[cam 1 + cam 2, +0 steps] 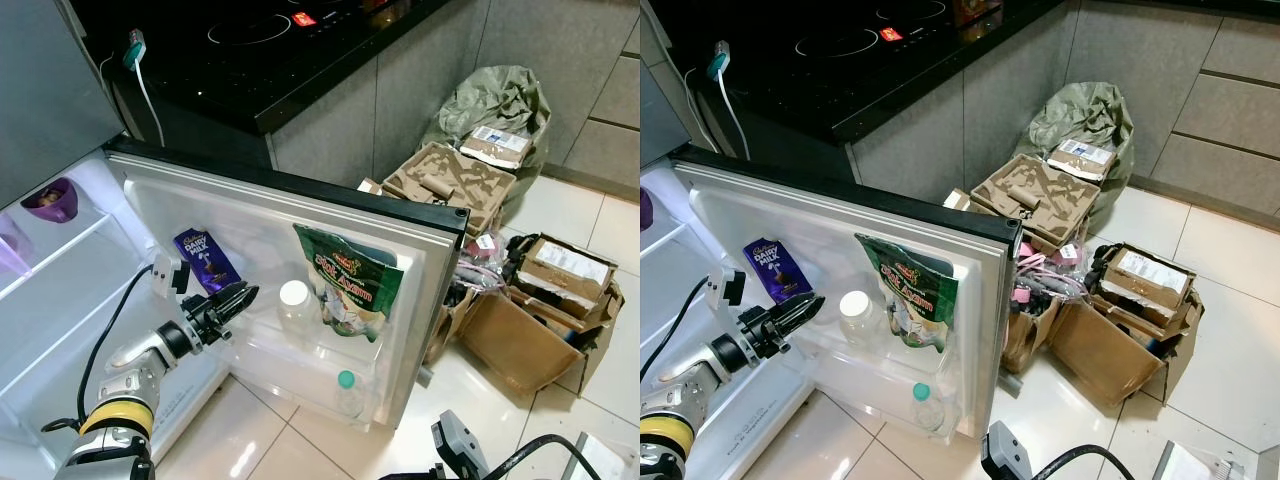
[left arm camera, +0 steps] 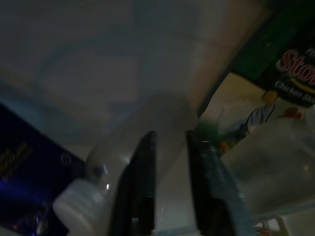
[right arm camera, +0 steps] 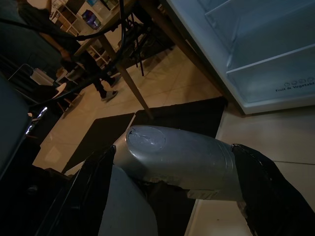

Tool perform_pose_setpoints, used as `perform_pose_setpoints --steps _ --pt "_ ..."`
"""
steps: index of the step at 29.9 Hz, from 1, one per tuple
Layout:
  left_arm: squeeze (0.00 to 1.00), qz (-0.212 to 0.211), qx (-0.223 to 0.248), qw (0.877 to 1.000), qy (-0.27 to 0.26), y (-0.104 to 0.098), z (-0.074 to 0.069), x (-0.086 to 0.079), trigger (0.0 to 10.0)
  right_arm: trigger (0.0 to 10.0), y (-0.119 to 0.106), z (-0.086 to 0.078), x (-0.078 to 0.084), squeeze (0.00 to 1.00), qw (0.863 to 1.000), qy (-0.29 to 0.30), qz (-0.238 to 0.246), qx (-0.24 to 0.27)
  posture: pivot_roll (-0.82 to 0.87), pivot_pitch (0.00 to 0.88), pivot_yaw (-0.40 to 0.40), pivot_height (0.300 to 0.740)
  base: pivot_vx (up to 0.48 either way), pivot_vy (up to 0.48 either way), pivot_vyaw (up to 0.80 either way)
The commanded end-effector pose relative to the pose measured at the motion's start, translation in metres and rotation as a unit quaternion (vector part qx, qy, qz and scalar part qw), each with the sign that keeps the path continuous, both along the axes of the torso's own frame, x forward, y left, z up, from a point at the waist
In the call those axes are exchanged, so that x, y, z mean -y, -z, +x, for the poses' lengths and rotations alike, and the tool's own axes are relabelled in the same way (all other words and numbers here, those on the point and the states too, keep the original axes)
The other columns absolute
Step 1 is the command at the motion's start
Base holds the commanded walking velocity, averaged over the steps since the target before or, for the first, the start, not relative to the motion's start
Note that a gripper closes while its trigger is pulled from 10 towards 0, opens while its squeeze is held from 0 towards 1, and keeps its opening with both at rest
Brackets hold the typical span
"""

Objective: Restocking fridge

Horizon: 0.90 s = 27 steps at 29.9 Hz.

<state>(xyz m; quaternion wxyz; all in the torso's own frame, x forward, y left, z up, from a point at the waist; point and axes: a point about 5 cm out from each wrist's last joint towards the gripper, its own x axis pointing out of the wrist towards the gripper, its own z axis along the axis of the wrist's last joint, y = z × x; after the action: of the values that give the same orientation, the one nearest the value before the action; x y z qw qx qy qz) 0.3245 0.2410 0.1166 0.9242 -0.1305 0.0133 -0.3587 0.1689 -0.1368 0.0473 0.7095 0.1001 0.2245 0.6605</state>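
The fridge door [image 1: 440, 250] stands swung wide, its dark top edge running from ten o'clock toward three o'clock, with pale tiled floor [image 1: 250, 430] open below it at six o'clock and crushed cardboard boxes [image 1: 540, 310] crowding its free edge at three o'clock. Behind it a glossy black bench [image 1: 300, 60] carries an induction hob. Inside the door, a green, crinkled foil pouch [image 1: 345, 285] hangs upright with its long axis vertical; at its seven o'clock stands a clear plastic jar [image 1: 297, 312] with a white round lid, upright in the transparent door shelf. A purple chocolate bar [image 1: 205, 262], flat and rectangular, leans with its long axis tilted toward eleven o'clock. The left gripper [image 1: 238, 300] hovers just beside the bar, jaws slightly parted and grasping nothing. The right gripper's [image 3: 177, 206] jaws cannot be judged.
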Motion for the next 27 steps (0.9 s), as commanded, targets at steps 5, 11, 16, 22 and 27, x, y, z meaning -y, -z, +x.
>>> perform_pose_setpoints --steps 5,11,16,22,27 --pt "0.00 0.029 0.067 0.997 0.021 -0.036 0.008 -0.001 0.0 10.0 0.003 -0.002 -0.003 0.00 1.000 -0.002 -0.001 -0.011 -0.16 0.168 0.092 0.740 0.000 0.000 0.00" --pt "0.00 0.063 0.125 0.988 0.060 -0.070 0.014 0.007 0.0 10.0 0.002 0.000 -0.004 0.00 1.000 0.000 0.000 -0.009 -0.16 0.166 0.096 0.740 0.000 0.000 0.00" --pt "0.00 0.126 0.162 0.973 0.110 -0.094 0.013 0.015 3.8 10.0 0.003 0.002 -0.005 0.00 1.000 0.000 0.000 -0.007 -0.15 0.164 0.098 0.740 0.000 0.000 0.00" --pt "0.00 0.137 0.178 0.970 0.096 -0.106 0.012 0.011 10.0 10.0 0.002 0.003 -0.006 0.00 1.000 -0.003 0.000 -0.005 -0.15 0.166 0.095 0.740 0.000 0.000 0.00" --pt "0.12 0.192 0.143 0.966 0.092 -0.094 0.003 -0.004 10.0 10.0 -0.002 0.005 -0.006 0.00 1.000 -0.010 0.000 0.001 -0.15 0.171 0.092 0.740 0.000 0.000 0.00"
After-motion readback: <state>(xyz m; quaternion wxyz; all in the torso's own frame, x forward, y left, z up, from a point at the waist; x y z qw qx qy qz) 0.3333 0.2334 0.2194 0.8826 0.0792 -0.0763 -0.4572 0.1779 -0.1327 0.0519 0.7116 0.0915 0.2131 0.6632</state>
